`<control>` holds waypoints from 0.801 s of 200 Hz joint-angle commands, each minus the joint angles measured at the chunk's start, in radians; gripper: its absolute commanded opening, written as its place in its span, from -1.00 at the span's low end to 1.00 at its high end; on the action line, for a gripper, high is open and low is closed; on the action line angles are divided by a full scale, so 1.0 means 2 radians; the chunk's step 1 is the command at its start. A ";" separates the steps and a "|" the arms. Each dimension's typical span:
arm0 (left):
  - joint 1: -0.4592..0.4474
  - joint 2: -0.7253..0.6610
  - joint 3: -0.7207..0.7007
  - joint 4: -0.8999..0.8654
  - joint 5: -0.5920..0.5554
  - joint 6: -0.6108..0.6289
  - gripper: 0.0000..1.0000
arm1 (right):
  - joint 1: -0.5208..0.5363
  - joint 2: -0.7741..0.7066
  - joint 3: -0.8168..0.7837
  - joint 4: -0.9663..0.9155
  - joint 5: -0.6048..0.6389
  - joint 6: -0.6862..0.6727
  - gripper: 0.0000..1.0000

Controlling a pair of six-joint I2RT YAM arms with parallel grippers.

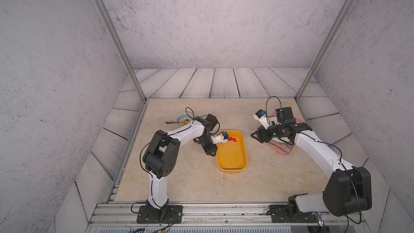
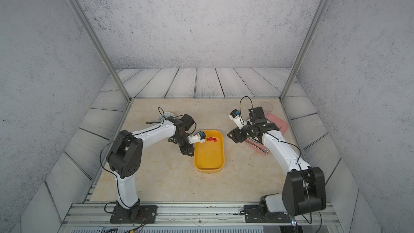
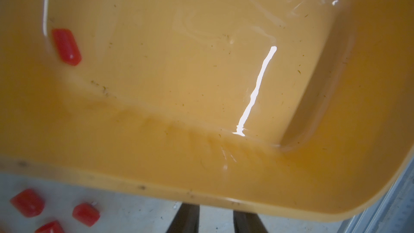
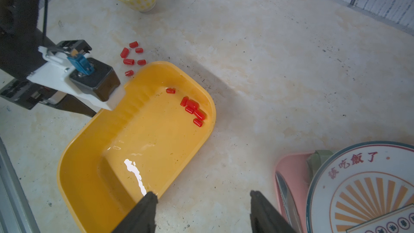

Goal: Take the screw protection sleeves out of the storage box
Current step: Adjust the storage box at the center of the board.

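From my station, the storage box point(image 1: 231, 158) was a shallow, glossy yellow-orange tray with rounded corners and low walls. It lay flat on the counter point(image 1: 179, 175), just below the middle of the frame in both top views. The screw protection sleeves point(image 1: 233, 139) were tiny bright red capsules, shiny and each far smaller than a pincer finger. From above they read as a small red clump at the upper end of the box. The right wrist view split them in two. A tight clump of sleeves point(image 4: 192, 108) lay inside the box near its end wall, with one lying a little apart, and six more sleeves point(image 4: 132, 58) lay loose on the bare counter just outside the box's corner. The left pincer point(image 3: 216, 218) stood at the box's left rim with its jaws a little apart, bare counter showing between them and nothing held. I could not tell whether its tips touched the wall. The right pincer point(image 4: 202, 195) hung right of the box, spread wide and empty, between the box and a pink tray point(image 4: 295, 169) carrying a printed plate point(image 4: 358, 187). A patterned bowl point(image 1: 182, 117) stood up and left of the box.
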 commanded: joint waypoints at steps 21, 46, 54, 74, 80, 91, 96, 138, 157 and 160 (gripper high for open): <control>-0.025 0.001 0.008 0.003 0.055 -0.020 -0.38 | 0.005 0.025 0.013 -0.047 0.009 -0.048 0.37; -0.029 0.003 0.018 -0.004 0.101 -0.022 -0.33 | 0.015 0.028 0.008 -0.049 0.011 -0.056 0.37; -0.029 0.004 0.021 -0.007 0.107 -0.021 -0.31 | 0.022 0.030 0.007 -0.047 0.012 -0.056 0.37; -0.022 -0.008 0.017 -0.011 0.083 -0.007 -0.30 | 0.050 0.033 0.002 -0.044 0.022 -0.065 0.37; -0.016 -0.016 0.011 -0.011 0.076 -0.001 -0.29 | 0.061 0.034 0.000 -0.041 0.032 -0.071 0.37; -0.001 -0.033 0.001 -0.010 0.072 0.008 -0.28 | 0.082 0.036 -0.003 -0.038 0.052 -0.086 0.37; 0.007 -0.041 -0.003 -0.010 0.071 0.011 -0.27 | 0.090 0.039 -0.004 -0.035 0.063 -0.092 0.36; 0.088 -0.082 -0.008 -0.009 0.065 -0.005 -0.21 | 0.140 0.089 0.023 -0.026 0.145 -0.160 0.31; 0.106 -0.083 0.006 -0.014 0.044 -0.020 -0.20 | 0.151 0.123 0.050 -0.037 0.168 -0.191 0.26; 0.109 -0.083 0.009 -0.016 0.040 -0.022 -0.20 | 0.152 0.129 0.055 -0.040 0.170 -0.195 0.25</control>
